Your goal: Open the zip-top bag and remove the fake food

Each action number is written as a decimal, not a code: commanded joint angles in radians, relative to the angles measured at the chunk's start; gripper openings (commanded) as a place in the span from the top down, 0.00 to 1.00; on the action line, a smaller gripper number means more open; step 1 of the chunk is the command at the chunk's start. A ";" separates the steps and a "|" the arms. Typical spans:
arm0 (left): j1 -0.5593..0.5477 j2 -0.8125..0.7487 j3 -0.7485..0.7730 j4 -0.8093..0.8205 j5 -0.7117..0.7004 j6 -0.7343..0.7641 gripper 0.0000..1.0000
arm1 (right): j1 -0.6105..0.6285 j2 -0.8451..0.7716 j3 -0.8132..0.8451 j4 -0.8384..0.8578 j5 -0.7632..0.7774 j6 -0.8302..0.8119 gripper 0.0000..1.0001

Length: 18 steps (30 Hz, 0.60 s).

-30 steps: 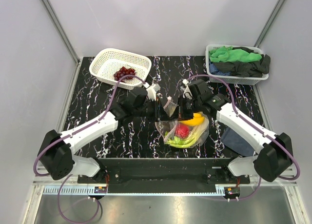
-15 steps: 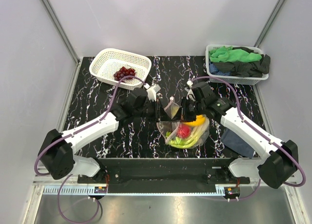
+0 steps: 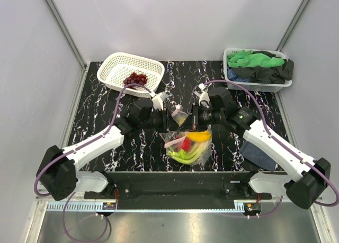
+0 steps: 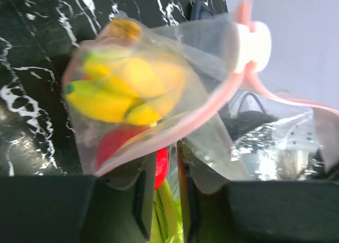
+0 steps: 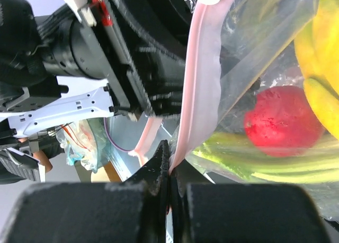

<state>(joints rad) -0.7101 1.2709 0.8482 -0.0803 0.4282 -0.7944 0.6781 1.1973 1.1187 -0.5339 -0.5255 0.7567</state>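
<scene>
The clear zip-top bag (image 3: 207, 145) hangs between my two grippers above the table's near middle. Inside are a yellow banana (image 3: 198, 137), a red round fruit (image 3: 186, 144) and pale-green stalks (image 3: 183, 157). My left gripper (image 3: 168, 117) is slightly open at one side of the bag's mouth (image 4: 212, 132); red fruit (image 4: 114, 145) and banana (image 4: 127, 89) show through the film. My right gripper (image 3: 195, 117) is shut on the pink zip strip (image 5: 198, 95), jaws tight together (image 5: 170, 171). Dark red grapes (image 3: 135, 79) lie in the white lattice basket (image 3: 119, 60).
A white basket (image 3: 228, 73) with green and black cloths stands at the back right. A dark blue cloth (image 3: 257, 153) lies under the right forearm. The bag's white slider (image 4: 251, 44) sits at the end of the zip strip.
Both grippers have shifted slightly left with the bag, and the right one has risen. The bag with its food now hangs further left, its mouth between the two grippers.
</scene>
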 commanded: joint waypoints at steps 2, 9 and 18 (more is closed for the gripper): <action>-0.015 0.037 -0.001 0.067 0.070 0.009 0.71 | 0.008 0.054 0.088 0.071 -0.016 -0.006 1.00; -0.058 0.113 -0.003 -0.001 0.044 0.095 0.61 | 0.009 0.097 0.087 0.100 -0.013 0.009 1.00; -0.086 0.151 -0.066 -0.026 -0.078 0.162 0.22 | 0.009 0.059 -0.025 0.140 -0.004 0.039 1.00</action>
<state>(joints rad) -0.7837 1.3972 0.7956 -0.0902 0.4168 -0.6853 0.6807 1.3014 1.1217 -0.4740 -0.5255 0.7757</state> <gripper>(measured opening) 0.725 0.009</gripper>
